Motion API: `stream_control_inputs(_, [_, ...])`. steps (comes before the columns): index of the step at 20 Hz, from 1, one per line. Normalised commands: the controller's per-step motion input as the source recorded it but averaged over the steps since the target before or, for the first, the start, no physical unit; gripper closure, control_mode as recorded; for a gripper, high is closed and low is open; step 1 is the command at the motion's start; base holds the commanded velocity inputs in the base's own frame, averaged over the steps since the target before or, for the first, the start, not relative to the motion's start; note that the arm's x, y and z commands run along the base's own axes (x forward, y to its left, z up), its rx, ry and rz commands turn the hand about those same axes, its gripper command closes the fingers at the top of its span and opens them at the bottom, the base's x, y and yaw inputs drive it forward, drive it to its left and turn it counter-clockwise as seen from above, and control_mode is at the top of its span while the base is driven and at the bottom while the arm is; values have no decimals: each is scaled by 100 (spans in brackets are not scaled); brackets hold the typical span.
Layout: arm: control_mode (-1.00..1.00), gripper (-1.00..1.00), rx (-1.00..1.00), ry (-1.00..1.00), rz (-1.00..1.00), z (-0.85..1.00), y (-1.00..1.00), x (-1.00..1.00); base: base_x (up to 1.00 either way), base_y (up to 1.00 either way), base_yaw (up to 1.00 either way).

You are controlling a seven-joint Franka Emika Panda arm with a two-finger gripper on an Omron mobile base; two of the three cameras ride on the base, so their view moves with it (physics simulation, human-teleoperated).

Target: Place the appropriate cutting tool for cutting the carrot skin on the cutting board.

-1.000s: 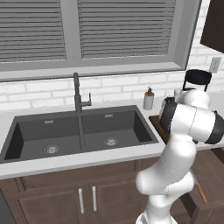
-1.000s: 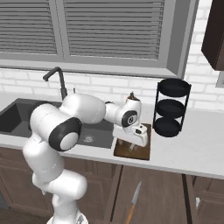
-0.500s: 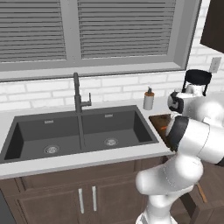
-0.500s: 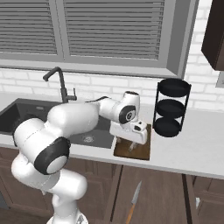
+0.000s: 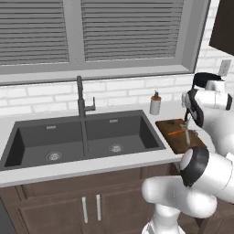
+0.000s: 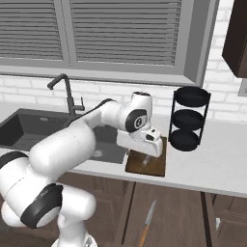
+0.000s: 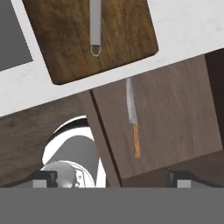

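I see the slim pale grey cutting tool [image 7: 94, 26] lying on the flat dark brown wooden cutting board [image 7: 127, 30], where it belongs. My gripper [image 6: 144, 159] hangs above with fingers apart, holding nothing.

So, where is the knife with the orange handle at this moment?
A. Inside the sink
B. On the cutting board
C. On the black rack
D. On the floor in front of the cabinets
D: the knife lies on the floor below the counter edge, away from the cutting board.
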Motion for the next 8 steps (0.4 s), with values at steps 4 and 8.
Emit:
stream_control_inputs(4, [-100,-100,-7,0,0,62,7,-55,0,0,0])
stream_control_inputs(8, [-100,-100,-8,0,0,58,19,-53,0,0,0])
